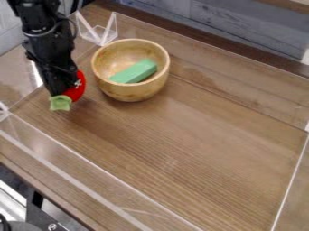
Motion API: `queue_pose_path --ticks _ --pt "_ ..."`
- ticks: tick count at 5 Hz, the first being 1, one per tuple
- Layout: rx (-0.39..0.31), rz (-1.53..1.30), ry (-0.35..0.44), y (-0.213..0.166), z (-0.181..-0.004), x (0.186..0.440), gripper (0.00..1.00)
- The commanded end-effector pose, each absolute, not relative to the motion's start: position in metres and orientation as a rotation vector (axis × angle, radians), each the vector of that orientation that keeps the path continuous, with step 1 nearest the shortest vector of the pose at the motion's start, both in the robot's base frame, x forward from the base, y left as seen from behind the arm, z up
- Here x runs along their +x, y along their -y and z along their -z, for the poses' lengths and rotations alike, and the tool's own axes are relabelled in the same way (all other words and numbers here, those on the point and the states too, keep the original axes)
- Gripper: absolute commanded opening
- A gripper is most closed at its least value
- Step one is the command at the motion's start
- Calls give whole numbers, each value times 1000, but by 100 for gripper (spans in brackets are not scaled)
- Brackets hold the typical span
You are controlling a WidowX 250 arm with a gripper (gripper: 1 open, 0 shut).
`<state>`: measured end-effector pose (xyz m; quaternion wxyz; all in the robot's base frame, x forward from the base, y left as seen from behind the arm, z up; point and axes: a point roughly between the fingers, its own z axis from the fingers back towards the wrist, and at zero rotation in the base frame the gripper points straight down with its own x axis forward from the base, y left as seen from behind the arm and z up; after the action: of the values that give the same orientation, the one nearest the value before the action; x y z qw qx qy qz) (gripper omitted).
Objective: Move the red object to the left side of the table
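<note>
Nearly done: gripper (60, 88) clenched on red object (74, 86), low over table (182, 135) at frame's left edge, outside bowl (130, 69) w/ green block (133, 70); only set-down & release left.

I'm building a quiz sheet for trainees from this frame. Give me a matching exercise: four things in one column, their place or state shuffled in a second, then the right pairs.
Things:
1. small red toy fruit with green leafy stub
2. green block
3. round wooden bowl
4. black pincer

Place or state:
A. lying inside the bowl
B. shut on the toy fruit, pointing down
C. held low near the table's left edge
D. standing on the brown wood-grain table, toward the back

Pairs: 1-C, 2-A, 3-D, 4-B
</note>
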<state>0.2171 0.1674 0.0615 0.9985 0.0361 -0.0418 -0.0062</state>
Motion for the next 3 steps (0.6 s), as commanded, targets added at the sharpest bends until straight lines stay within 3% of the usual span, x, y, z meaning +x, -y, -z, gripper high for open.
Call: queue_pose_path --ticks 1,2,3 --pt "96 -40 122 -181 -68 225 0" --pt "81 -38 114 -190 -72 225 100" --pt "64 -36 110 -198 -78 226 100"
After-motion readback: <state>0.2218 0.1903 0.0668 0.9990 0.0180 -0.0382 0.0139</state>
